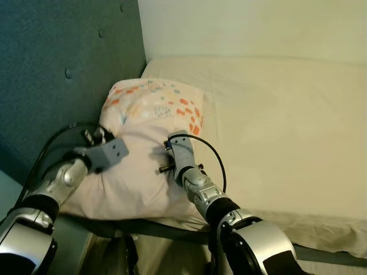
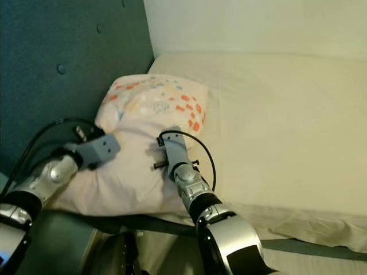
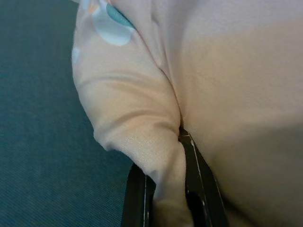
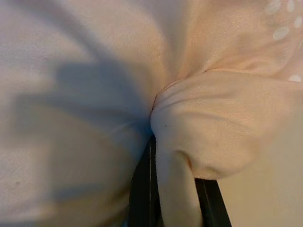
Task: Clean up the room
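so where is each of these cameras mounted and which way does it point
Left eye view: on the head, looking forward and down at the pillow on the bed by the teal headboard; both silver arms show.
Right eye view: the head's other eye, same scene, same arms.
Left wrist view: along the left gripper, whose fingers pinch a pillow fold; headboard beside.
Right wrist view: along the right gripper, pinching another fold.
Shared: all four views show the pillow.

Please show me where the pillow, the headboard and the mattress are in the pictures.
pillow (image 1: 150,103): left eye view, on its patterned top.
headboard (image 1: 63,63): left eye view, on its teal padded front.
mattress (image 1: 275,126): left eye view, on its bare beige top.
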Available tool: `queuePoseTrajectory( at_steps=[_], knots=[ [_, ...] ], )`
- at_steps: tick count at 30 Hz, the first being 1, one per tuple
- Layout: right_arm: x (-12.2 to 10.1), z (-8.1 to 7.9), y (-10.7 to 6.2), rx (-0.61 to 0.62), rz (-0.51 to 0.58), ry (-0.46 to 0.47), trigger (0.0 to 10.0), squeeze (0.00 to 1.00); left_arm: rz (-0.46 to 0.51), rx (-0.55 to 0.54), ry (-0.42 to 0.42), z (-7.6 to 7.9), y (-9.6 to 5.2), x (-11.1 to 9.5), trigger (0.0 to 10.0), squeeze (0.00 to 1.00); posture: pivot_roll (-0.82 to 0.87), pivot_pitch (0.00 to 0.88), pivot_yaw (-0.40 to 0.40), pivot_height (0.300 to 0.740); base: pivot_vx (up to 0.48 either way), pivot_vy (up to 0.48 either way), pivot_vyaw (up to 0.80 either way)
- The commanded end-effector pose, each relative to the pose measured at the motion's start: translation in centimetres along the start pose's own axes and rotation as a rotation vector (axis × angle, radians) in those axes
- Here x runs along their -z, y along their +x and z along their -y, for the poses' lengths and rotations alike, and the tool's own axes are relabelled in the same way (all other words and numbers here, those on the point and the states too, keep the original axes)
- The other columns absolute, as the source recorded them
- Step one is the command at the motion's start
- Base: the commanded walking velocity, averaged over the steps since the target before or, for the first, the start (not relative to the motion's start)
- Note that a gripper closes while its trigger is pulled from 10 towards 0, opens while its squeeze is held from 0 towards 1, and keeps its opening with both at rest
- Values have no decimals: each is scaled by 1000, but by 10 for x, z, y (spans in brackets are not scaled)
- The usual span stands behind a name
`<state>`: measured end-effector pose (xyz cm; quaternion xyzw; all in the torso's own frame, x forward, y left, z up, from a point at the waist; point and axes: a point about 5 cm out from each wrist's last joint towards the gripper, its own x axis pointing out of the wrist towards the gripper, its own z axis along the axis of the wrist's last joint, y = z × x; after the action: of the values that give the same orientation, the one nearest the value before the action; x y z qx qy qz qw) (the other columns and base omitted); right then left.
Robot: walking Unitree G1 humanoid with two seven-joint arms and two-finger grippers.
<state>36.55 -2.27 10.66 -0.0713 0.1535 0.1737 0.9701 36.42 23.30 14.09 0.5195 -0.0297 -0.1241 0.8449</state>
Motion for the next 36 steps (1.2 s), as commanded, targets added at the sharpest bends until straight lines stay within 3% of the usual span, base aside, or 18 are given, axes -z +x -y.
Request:
queuePoseTrajectory(
  at_steps=[1,2,3,8,9,10,11,12,17,18,19,21,22,25,29,32,35,36],
  knots=[
    [5,-6,-1,-19,-7,41,10000,831,-21,36,-56,9,-5,7,10000,322,23,263,-26,586,0,0,0],
    [5,-6,-1,-19,-7,41,10000,831,-21,36,-56,9,-5,7,10000,322,23,263,-26,586,0,0,0],
    [6,-4,-1,-13,-3,68,10000,1000,-9,32,-97,13,-5,5,10000,1000,19,263,-30,586,0,0,0],
    [2,-1,-1,19,31,90,10000,1000,42,-6,-105,14,-2,-4,10000,1000,4,256,-32,586,0,0,0],
    [-1,2,-1,65,44,70,10000,1000,62,-41,-95,12,1,-9,10000,886,2,254,-33,586,0,0,0],
    [-1,2,-1,65,44,70,10000,1000,62,-41,-95,12,1,-9,10000,886,2,254,-33,586,0,0,0],
    [-3,4,-1,105,50,28,10000,1000,69,-58,-96,10,2,-11,10000,353,1,253,-33,586,0,0,0],
    [-7,9,-1,176,67,-29,10000,0,82,-100,-109,2,5,-15,10000,0,-4,248,-33,586,0,0,0],
    [-12,16,-2,249,99,-30,10000,0,97,-148,-137,-12,6,-17,10000,0,-7,246,-32,586,0,0,0],
    [-20,23,-3,299,149,-21,10000,0,103,-183,-193,-25,6,-16,10000,0,-11,242,-27,586,0,0,0],
    [-20,23,-3,299,149,-21,10000,0,103,-183,-193,-25,6,-16,10000,0,-11,242,-27,586,0,0,0],
    [-35,40,-10,369,283,-2,10000,0,121,-160,-333,-44,1,-10,10000,0,-27,235,-8,586,0,0,0],
    [-35,40,-10,369,283,-2,10000,0,121,-160,-333,-44,1,-10,10000,0,-27,235,-8,586,0,0,0],
    [-37,63,-36,424,421,15,10000,0,126,-145,-375,-58,-3,-5,10000,0,-40,228,6,586,0,0,0],
    [-28,75,-54,464,447,-6,10000,0,78,-244,-382,-68,2,-5,10000,0,-52,230,14,586,0,0,0],
    [-11,89,-69,514,428,-33,10000,0,-21,-237,-373,-52,17,-13,10000,0,-71,235,24,586,0,0,0],
    [-10,91,-70,522,425,-27,10000,0,-48,-202,-364,-42,21,-14,10000,0,-81,237,29,586,0,0,0],
    [-11,94,-71,529,431,-11,10000,0,-78,-173,-333,-31,24,-16,10000,0,-96,243,38,586,0,0,0]
  ],
)
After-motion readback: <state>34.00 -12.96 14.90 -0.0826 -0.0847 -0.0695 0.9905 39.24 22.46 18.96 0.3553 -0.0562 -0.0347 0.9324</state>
